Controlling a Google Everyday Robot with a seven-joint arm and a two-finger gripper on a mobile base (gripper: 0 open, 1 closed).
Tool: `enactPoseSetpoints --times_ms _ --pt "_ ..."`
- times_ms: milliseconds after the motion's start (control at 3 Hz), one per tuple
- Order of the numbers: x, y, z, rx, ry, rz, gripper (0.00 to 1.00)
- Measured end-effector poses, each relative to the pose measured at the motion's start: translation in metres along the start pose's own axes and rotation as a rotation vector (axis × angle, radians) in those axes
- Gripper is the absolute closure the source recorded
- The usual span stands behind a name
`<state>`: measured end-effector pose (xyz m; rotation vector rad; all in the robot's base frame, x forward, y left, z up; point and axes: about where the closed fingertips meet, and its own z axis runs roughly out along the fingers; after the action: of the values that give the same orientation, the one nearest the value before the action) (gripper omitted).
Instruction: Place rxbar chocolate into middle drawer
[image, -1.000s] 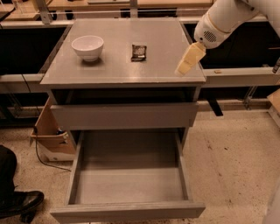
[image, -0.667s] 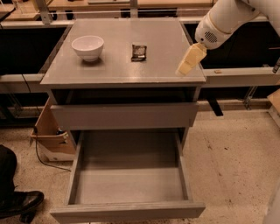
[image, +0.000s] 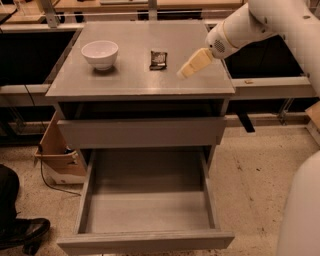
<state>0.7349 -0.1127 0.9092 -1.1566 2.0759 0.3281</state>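
Note:
The rxbar chocolate (image: 158, 59) lies flat on the grey cabinet top (image: 135, 82), a small dark wrapper with pale print, right of centre. My gripper (image: 186, 70) hangs above the right part of the top, a short way right of the bar and apart from it, holding nothing. The middle drawer (image: 145, 205) is pulled wide open below, and its deep grey box has nothing in it. The upper drawer front (image: 141, 131) is closed.
A white bowl (image: 100, 53) stands on the left of the cabinet top. A cardboard box (image: 57, 152) sits on the floor left of the cabinet. A dark shoe (image: 20, 232) shows at the lower left. My white arm (image: 280, 20) fills the upper right.
My gripper has moved left over the cabinet top, closer to the bar. The bar, bowl and drawer have not moved.

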Motion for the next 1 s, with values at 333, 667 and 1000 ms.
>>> enactPoseSetpoints --times_ms 333,667,1000 --pt "-0.044 -0.010 0.058 -0.038 -0.131 0.045 0.00" --pt "-0.068 -0.018 0.106 0.004 -0.149 0.040 0.00" --pt "-0.075 -0.033 0.149 0.057 -0.145 0.038 0.00"
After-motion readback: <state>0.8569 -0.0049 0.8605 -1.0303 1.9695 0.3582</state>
